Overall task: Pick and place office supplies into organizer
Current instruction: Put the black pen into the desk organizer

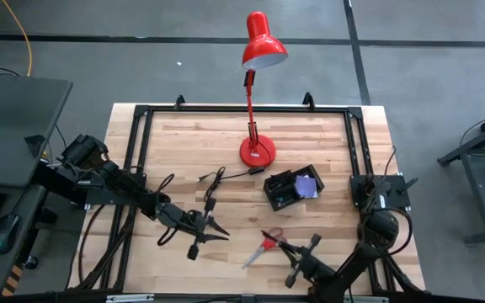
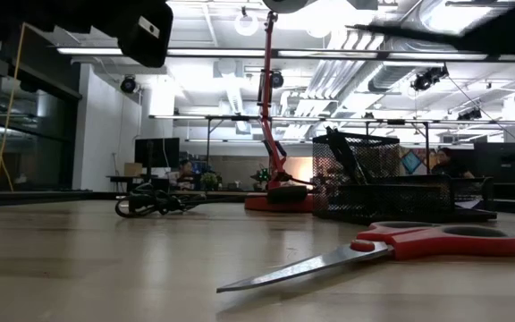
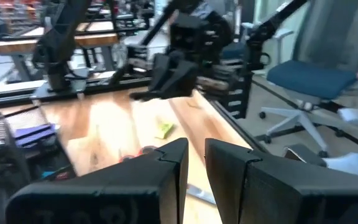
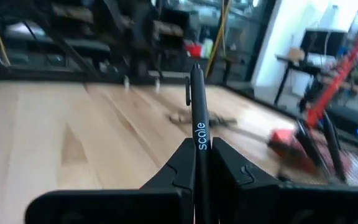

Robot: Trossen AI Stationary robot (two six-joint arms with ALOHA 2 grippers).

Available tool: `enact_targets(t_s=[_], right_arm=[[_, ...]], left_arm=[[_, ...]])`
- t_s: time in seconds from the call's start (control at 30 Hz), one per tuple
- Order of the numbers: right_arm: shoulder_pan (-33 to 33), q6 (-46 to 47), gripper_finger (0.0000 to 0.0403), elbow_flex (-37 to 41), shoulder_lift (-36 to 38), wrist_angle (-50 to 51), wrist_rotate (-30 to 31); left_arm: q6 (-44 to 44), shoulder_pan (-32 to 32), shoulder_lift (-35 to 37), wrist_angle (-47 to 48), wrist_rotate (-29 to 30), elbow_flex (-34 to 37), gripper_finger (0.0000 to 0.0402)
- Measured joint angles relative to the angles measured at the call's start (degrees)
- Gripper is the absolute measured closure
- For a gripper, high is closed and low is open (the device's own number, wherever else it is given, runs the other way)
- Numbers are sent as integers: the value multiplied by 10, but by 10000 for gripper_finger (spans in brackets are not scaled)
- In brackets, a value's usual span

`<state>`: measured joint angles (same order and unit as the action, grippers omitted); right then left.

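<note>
My right gripper, near the table's near edge, is shut on a thin black pen. Just to its left, red-handled scissors lie flat on the wood, also clear in the low view. The black organizer stands in front of the lamp base, with a purple sticky-note pad inside. A tiny yellow-green piece lies on the table by the scissors. My left gripper hovers left of the scissors; its fingers stand a narrow gap apart with nothing between them. My right gripper pinches the black pen's barrel between its two fingers. The pen runs along the fingers and sticks out well past their tips, clip end foremost. It is lifted clear of the table, pointing toward the table's left side.
A red desk lamp stands mid-table toward the far edge, and a thin black coiled cable lies to its left. A black frame runs around the table's edges. Bare wood lies between the cable and the near edge.
</note>
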<state>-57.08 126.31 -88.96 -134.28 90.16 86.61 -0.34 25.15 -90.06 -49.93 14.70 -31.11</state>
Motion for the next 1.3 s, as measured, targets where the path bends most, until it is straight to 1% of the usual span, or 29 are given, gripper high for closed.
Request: enact_targets(t_s=[0.07,0.27,0.4,0.47,0.53,0.73,0.8,0.87,0.97,1.07,1.3], right_arm=[[7,-26,392,-20,0,0,28],[32,-152,392,-95,1,-1,36],[47,-238,392,-153,2,-1,35],[54,-272,392,-176,2,-2,34],[60,-305,392,-193,2,-1,34],[71,-366,392,-227,2,-2,34],[75,-372,392,-228,3,-4,34],[77,-379,392,-228,3,-6,34],[80,-385,392,-228,3,-13,34],[80,-397,392,-228,3,-22,34],[80,-455,392,-228,3,-68,34]], left_arm=[[1,0,0,-1,15,-1,355],[1,0,0,-29,24,-1,355],[17,0,0,-55,-16,-1,349],[15,0,0,-71,-34,-1,331],[14,0,0,-71,-41,-4,303],[9,-1,0,-48,-23,-30,204],[16,0,0,-47,-14,-42,184],[17,0,0,-43,-13,-54,172],[17,-5,0,-7,-8,-73,168],[17,-9,0,21,-1,-86,175],[13,-35,0,24,0,-87,198]])
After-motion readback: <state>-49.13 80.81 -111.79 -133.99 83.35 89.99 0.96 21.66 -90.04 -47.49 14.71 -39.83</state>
